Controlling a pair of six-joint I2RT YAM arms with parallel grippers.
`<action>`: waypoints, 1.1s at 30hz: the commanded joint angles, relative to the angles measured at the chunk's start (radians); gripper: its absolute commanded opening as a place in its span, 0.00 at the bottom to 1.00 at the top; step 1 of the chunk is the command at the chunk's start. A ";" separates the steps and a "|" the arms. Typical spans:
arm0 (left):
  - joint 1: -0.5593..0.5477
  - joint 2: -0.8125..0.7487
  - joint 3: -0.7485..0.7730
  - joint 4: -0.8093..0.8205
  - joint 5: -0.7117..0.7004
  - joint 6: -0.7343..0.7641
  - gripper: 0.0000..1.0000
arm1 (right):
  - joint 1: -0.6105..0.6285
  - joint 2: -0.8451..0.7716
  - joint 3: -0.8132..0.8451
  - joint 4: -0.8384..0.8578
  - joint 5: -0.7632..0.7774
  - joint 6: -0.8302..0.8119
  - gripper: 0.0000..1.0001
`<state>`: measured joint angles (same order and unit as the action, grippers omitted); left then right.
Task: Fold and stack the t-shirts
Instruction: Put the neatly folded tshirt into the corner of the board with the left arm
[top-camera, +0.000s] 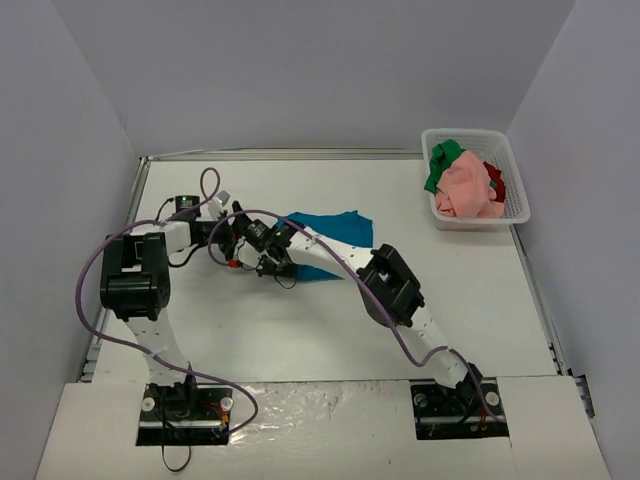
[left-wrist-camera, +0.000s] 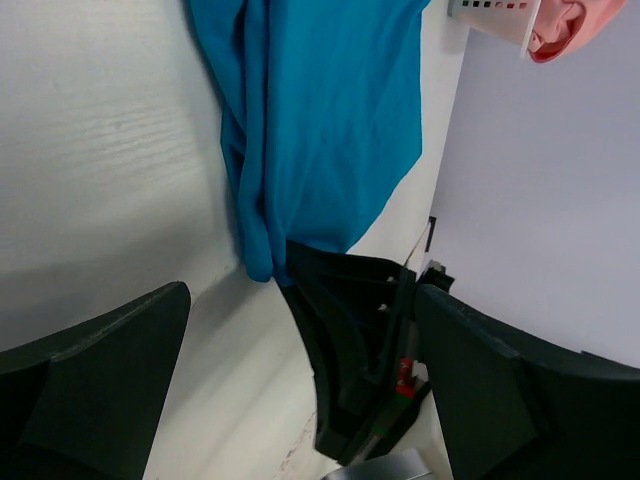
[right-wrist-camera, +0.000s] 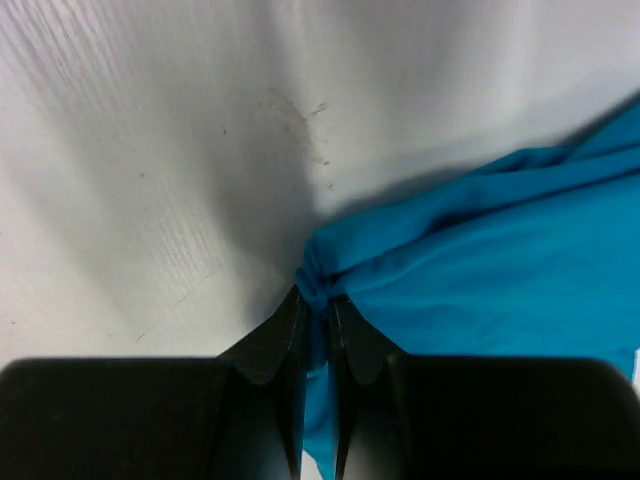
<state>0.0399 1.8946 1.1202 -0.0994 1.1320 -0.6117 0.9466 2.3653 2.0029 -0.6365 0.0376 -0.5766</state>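
A teal-blue t-shirt (top-camera: 335, 232) lies bunched mid-table, left of centre. My right gripper (right-wrist-camera: 315, 297) is shut on a gathered corner of this shirt (right-wrist-camera: 480, 250), low over the table. In the top view the right gripper (top-camera: 272, 262) sits at the shirt's left end. Close beside it on the left, my left gripper (top-camera: 235, 240) stands wide open with nothing held. The left wrist view shows the left gripper (left-wrist-camera: 300, 315) open, and the teal shirt (left-wrist-camera: 320, 130) stretching away from it. Pink (top-camera: 468, 190), green (top-camera: 443, 160) and red (top-camera: 495, 180) t-shirts lie in the basket.
A white mesh basket (top-camera: 518, 205) stands at the back right corner, against the right wall. Its rim (left-wrist-camera: 490, 12) and the pink cloth (left-wrist-camera: 565, 25) show in the left wrist view. Purple cables loop over both arms. The two wrists are crowded together.
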 joint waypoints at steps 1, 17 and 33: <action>-0.029 0.000 -0.022 0.131 0.019 -0.127 0.94 | 0.006 0.000 0.054 -0.049 0.010 -0.002 0.00; -0.153 0.133 0.030 0.167 0.015 -0.180 0.94 | 0.011 -0.009 0.115 -0.098 0.035 -0.008 0.00; -0.192 0.227 0.135 0.101 0.008 -0.152 0.94 | 0.014 -0.046 0.135 -0.123 0.045 -0.012 0.00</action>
<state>-0.1261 2.0911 1.2228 0.0387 1.1721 -0.7959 0.9520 2.3806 2.0983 -0.7246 0.0639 -0.5842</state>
